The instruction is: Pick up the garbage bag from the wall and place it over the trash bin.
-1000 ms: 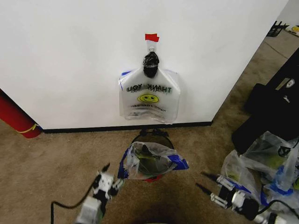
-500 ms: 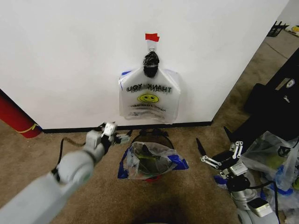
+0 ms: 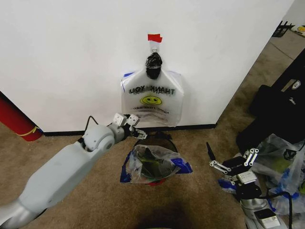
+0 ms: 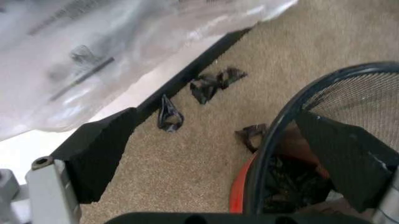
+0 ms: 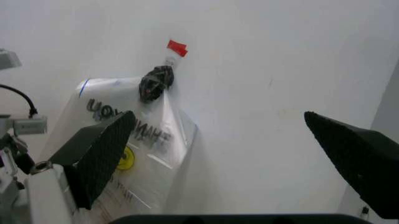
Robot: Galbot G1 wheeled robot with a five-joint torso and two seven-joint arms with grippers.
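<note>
Step in hand, as you can judge it: the reach toward the wall. Nothing is gripped yet.

Left of centre in the head view: your left arm stretches up from the lower left, its left pincer (image 3: 133, 125) near the lower left corner of the garbage bag (image 3: 152, 98). Whether it touches the plastic can't be told from here. The left wrist view shows the fingers (image 4: 100, 156) spread wide with nothing between them; the whitish bag film fills that frame's upper left, apart from the pads. The rim of the trash bin (image 4: 293, 107) curves in at the right, with black scraps (image 4: 212, 84) on the carpet by the baseboard.

Centre: the garbage bag hangs flat on the wall from a hook under a red tape tab (image 3: 154, 37), bunched beneath a black knot (image 3: 153, 64), lettering and yellow smiley facing out. Directly below stands the trash bin (image 3: 153, 138), already carrying a crumpled clear bag with blue print (image 3: 152, 164) over its mouth.

Right: the right pincer (image 3: 232, 160) sits low at lower right, spread open and empty, well apart from the bag. Its wrist view looks at the hanging bag (image 5: 134, 140) from a distance.

Next move, your call: bring the left pincer onto the bag's lower edge or side, shut on a fold of film, then lift it clear of the hook. Thin plastic; expect it to slip or stretch.
</note>
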